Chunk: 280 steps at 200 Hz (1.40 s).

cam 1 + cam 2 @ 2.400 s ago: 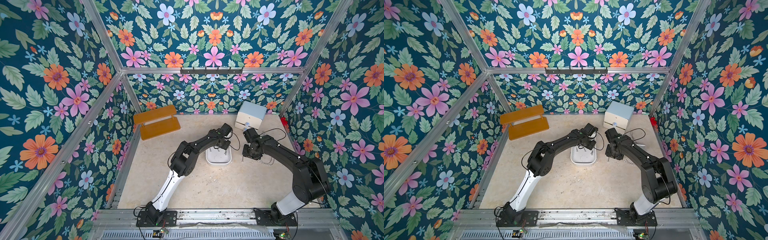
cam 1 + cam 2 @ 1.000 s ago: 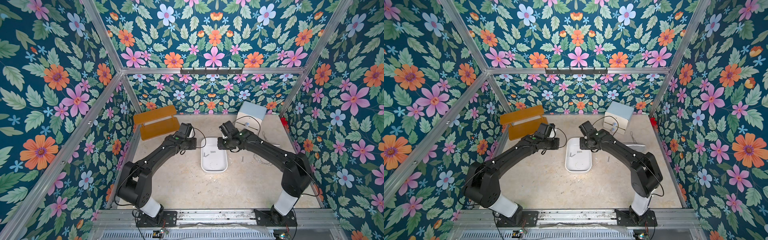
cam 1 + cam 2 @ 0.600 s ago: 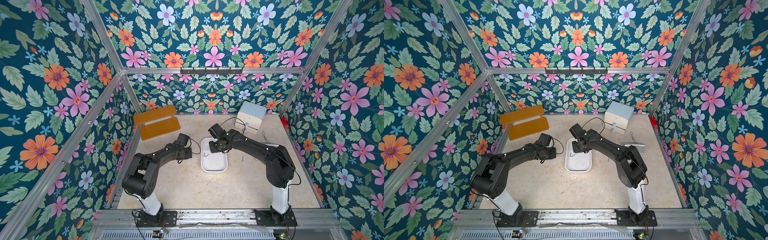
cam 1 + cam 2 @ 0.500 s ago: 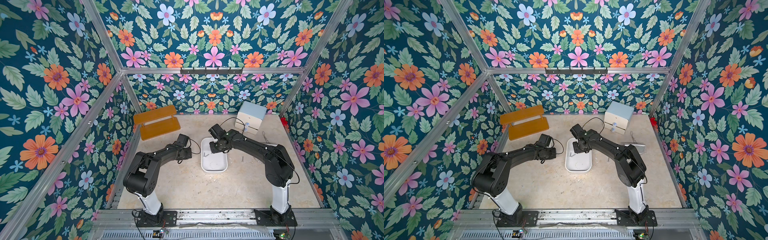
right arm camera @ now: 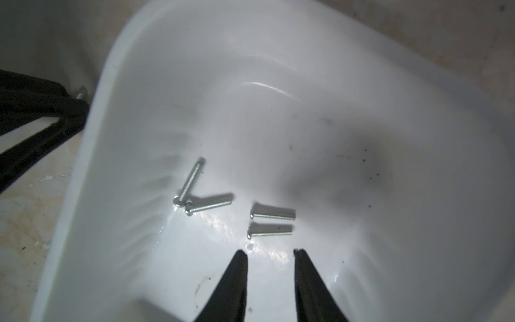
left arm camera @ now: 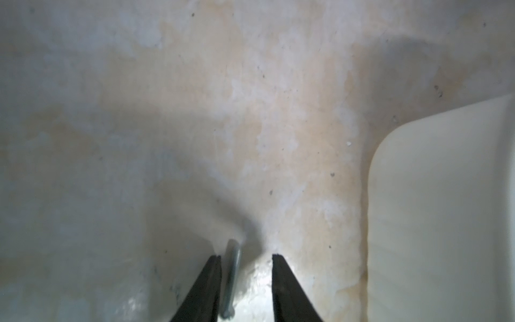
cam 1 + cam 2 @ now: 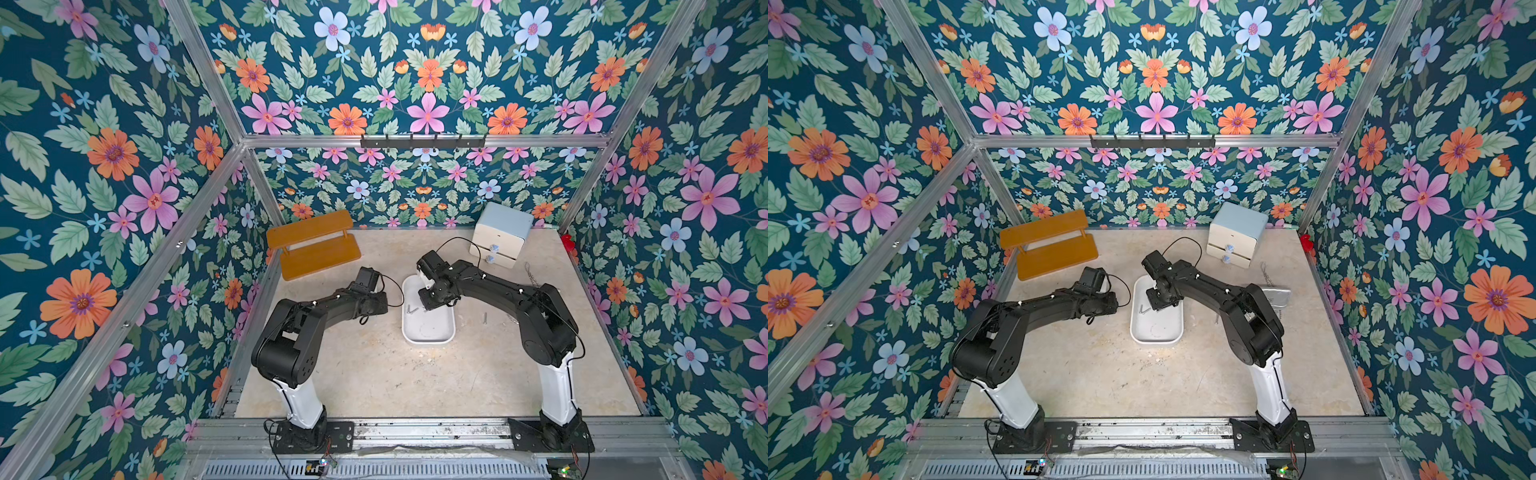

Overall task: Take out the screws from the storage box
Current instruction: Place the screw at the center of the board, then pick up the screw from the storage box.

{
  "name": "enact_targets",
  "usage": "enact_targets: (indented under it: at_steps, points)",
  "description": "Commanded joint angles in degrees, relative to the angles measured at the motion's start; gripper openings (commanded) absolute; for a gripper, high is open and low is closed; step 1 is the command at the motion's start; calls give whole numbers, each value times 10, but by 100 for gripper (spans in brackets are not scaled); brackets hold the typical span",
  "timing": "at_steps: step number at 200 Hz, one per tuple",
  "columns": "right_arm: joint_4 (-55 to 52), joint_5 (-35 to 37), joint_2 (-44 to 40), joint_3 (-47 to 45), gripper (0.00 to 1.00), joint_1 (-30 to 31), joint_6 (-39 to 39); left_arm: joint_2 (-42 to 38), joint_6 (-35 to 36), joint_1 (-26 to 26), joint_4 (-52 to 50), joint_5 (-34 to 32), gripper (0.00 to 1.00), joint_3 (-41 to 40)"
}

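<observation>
The white storage box sits mid-table. Several silvery screws lie loose on its floor, two touching at their heads and two side by side. My right gripper hangs open inside the box, just short of the nearest screw, with nothing between its fingers. My left gripper is open low over the table just left of the box. One screw lies between its fingers, against one of them.
Another screw lies on the table right of the box, beyond it a thin chain. A white two-drawer cabinet with a blue top stands back right, an orange shelf back left. Flowered walls close in three sides.
My left gripper has opened, and the screw it held now rests loose between its fingers on the table. My right arm has swung left and come down into the box.
</observation>
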Motion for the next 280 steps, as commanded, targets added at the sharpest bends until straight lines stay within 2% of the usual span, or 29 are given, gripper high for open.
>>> enact_targets:
  at_steps: [1,31,64,118,206,233,280]
  points:
    - [3,-19,9,8,35,0,-34,-15,6,1,-44,-3,47,3]
    - [-11,-20,23,20,35,0,-47,-48,6,1,-67,-4,57,12]
    - [-20,-16,25,13,34,1,-54,-86,3,0,-90,-4,62,23]
    - [-14,-17,25,-14,40,1,-34,-117,6,0,-105,-11,63,31]
    - [-33,3,54,15,46,1,-9,-118,6,1,-101,-4,63,27]
    - [-34,6,53,11,44,0,-6,-115,6,1,-98,-2,63,28]
    - [-32,1,50,4,31,1,-6,-113,6,1,-97,2,63,29]
